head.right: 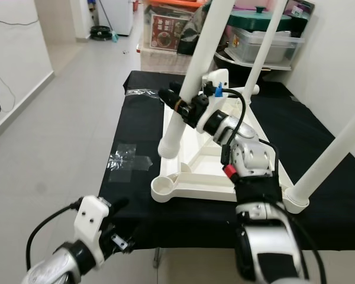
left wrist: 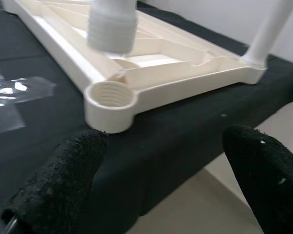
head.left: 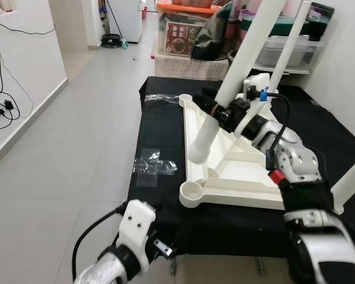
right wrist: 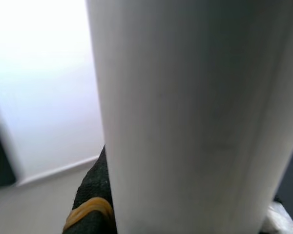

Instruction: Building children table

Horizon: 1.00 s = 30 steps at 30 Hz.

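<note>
Upturned white tabletop lying underside-up on the black-draped table, ribs and corner sockets facing the ceiling. Near-left corner socket round, threaded inside, holding nothing; far-left socket likewise hollow. Right hand clenched round a white table leg, gripping it partway up, black fingers pressed against the tube with a yellow band on one. Leg tilted, lower threaded end hanging over the tabletop's left rib, between the two left sockets and seated in neither; from the left wrist view, that end just above and beyond the near socket. Second white leg standing at the far right corner, third leg planted in the near right corner and leaning off to the right.

Left hand low at the near edge of the table, released, both black fingers spread wide, grasping nothing, pointing at the near socket. Crumpled clear plastic wrap on the black cloth left of the tabletop.

Beyond the table, clear storage bin with a dark green lid on a low shelf, contents unreadable; orange-lidded box beside it with a printed carton against its front.
</note>
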Available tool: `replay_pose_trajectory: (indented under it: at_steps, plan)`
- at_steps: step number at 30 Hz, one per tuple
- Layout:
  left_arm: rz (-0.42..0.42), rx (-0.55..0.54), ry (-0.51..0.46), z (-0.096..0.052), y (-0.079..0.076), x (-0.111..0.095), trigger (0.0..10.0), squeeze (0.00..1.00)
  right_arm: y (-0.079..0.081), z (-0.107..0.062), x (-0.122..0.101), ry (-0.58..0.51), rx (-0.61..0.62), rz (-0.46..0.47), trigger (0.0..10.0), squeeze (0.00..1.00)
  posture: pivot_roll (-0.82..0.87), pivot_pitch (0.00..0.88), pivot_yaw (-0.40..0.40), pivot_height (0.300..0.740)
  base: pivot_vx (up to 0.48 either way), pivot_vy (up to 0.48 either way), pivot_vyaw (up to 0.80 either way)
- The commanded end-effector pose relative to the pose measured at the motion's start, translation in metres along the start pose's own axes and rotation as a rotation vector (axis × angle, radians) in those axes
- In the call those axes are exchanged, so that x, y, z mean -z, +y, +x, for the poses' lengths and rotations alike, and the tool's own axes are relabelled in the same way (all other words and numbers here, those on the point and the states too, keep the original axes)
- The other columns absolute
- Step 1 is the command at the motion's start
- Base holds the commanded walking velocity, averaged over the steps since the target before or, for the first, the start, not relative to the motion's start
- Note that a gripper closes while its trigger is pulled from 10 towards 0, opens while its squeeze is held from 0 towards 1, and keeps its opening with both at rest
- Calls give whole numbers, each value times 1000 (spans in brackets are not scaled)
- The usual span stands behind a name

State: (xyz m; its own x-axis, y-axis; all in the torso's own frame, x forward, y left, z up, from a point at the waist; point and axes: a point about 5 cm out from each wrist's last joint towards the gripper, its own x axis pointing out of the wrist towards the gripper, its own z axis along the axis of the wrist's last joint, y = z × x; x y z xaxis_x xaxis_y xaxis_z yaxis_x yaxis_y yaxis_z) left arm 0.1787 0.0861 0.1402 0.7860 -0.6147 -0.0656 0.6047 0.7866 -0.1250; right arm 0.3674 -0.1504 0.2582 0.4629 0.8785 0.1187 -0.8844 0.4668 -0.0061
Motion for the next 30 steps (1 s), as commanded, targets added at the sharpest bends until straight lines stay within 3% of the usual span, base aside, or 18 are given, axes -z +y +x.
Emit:
replay_pose_trajectory:
  at_steps: [1, 2, 5, 12, 21, 30]
  plan:
    - [-16, 22, -1, -2, -5, -2, 10000, 0, 5, 6, -1, 14, -111, 6, 10000, 0, 139, 106, -113, 740, 0, 0, 0]
    - [-35, 29, -2, -5, -9, -4, 10000, 0, 7, 9, -2, 5, -192, 18, 10000, 0, 146, 116, -117, 740, 0, 0, 0]
    - [-57, 42, 0, -9, -14, -6, 10000, 0, 6, 9, -6, -18, -251, 43, 10000, 0, 158, 128, -116, 740, 0, 0, 0]
    - [-75, 38, 28, -24, -21, -5, 10000, 0, 1, 8, -15, -71, -321, 41, 10000, 0, 171, 157, -109, 740, 0, 0, 0]
    - [-95, 59, 49, -33, -30, -9, 10000, 0, 9, 6, -9, 16, -517, 3, 10000, 0, 178, 163, -104, 740, 0, 0, 0]
    - [-87, 69, 67, -35, -32, -8, 10000, 0, 14, 10, -2, 63, -558, -44, 10000, 0, 182, 144, -100, 740, 0, 0, 0]
